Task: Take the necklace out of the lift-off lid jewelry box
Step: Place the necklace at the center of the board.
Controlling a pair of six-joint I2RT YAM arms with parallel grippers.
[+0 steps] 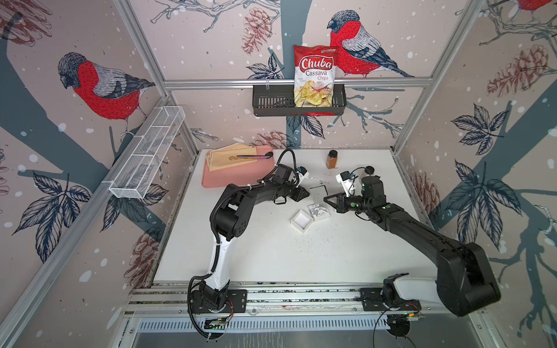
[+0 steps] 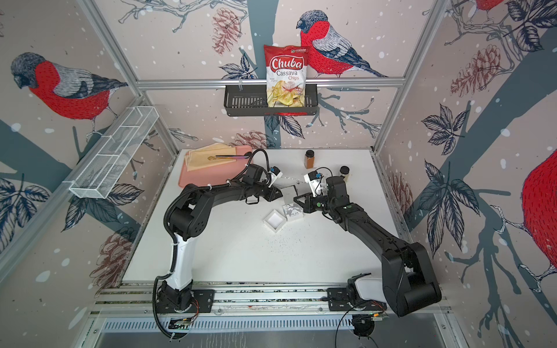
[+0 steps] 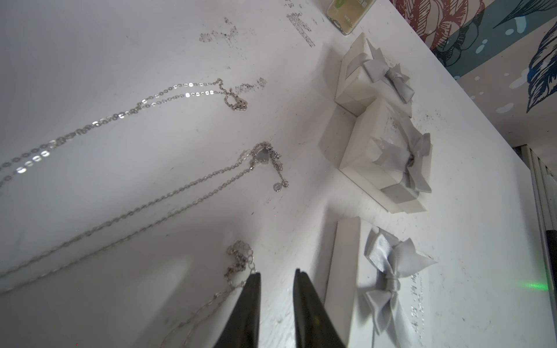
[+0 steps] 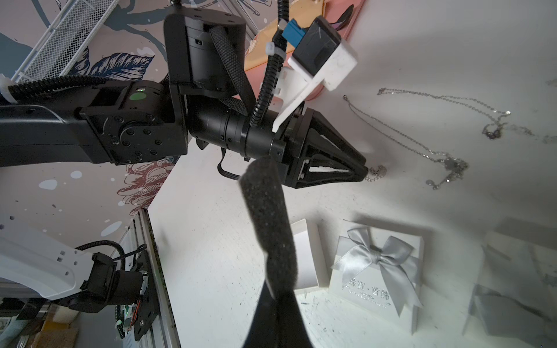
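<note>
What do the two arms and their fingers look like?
Left arm and right arm are black, each with a white segment near its base. A ribbed black cable follows the left arm. The left gripper has black, tapered fingers; a green dot marks a joint.

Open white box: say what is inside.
The open box: only bare white floor shows in both top views. The black foam covers part of it in the right wrist view.

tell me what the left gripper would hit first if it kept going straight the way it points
Likely the bunched necklace end just off the open jaws of the left gripper, slightly to one side; next, the pendant necklace. Depth is unclear.
</note>
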